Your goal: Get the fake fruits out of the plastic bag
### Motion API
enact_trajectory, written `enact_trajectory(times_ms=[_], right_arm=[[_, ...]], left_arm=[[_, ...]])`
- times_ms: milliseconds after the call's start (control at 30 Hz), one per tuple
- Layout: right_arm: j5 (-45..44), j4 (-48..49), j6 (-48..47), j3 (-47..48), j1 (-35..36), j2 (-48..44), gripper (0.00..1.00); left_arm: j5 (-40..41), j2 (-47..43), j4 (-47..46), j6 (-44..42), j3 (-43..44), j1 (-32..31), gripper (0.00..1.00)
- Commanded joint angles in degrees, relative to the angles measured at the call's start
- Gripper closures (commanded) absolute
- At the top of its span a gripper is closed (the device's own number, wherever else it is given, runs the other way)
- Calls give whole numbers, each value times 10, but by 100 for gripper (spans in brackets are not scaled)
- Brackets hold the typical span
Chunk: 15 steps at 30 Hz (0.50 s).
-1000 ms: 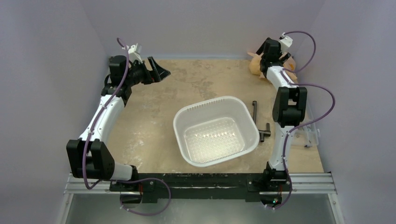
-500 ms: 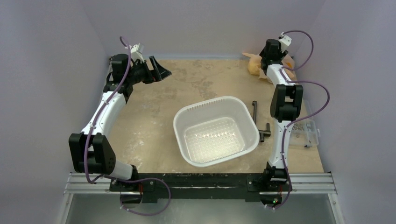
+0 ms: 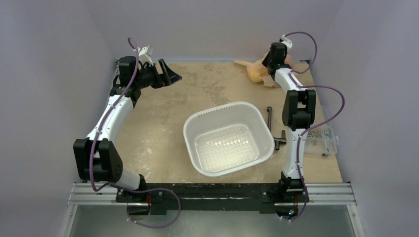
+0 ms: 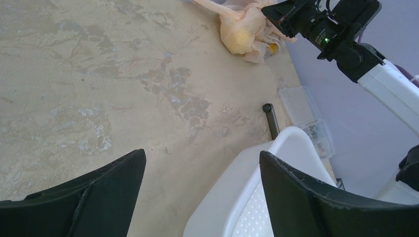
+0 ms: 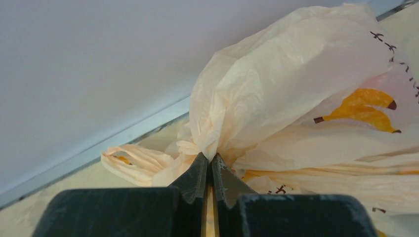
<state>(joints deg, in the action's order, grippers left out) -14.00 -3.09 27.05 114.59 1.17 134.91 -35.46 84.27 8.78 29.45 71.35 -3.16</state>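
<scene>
Right wrist: right gripper [image 5: 211,160] has its fingers pressed together on a gathered pleat of the plastic bag [image 5: 296,74]. Bag sits at the far right corner of the table [image 3: 163,123], close to the back wall [image 3: 212,29]. Top view: long axis runs roughly along that wall, twisted tail pointing to the robot's left. Inside, fake fruits [image 4: 240,38] are mostly hidden; one yellowish bulge shows through. Idle left gripper [image 4: 201,157]: fingers wide apart, well away from the bag. Advice: lift slowly, since thin film can tear or slip, and bring it toward centre for the left arm.
</scene>
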Motion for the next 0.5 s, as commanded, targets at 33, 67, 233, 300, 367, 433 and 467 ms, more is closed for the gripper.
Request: enact_trajectory(times_ms=[33, 67, 233, 300, 367, 433, 467], right_arm=[[62, 20, 24, -39, 74, -88, 100], [62, 22, 29, -47, 88, -95, 100], [59, 47, 97, -112, 164, -140, 100], [65, 57, 121, -132, 191, -151, 100], [79, 62, 133, -143, 220, -157, 100], [82, 61, 133, -147, 253, -161, 100], [76, 58, 136, -152, 263, -165, 100]], left_arm=[[-24, 11, -5, 0, 27, 5, 14], [-27, 14, -7, 3, 27, 5, 14], [-34, 36, -5, 25, 33, 8, 19], [-36, 53, -2, 30, 38, 8, 20], [-43, 68, 9, 31, 49, 7, 22], [-47, 80, 23, 31, 61, 8, 23], [-47, 83, 29, 30, 67, 8, 25]])
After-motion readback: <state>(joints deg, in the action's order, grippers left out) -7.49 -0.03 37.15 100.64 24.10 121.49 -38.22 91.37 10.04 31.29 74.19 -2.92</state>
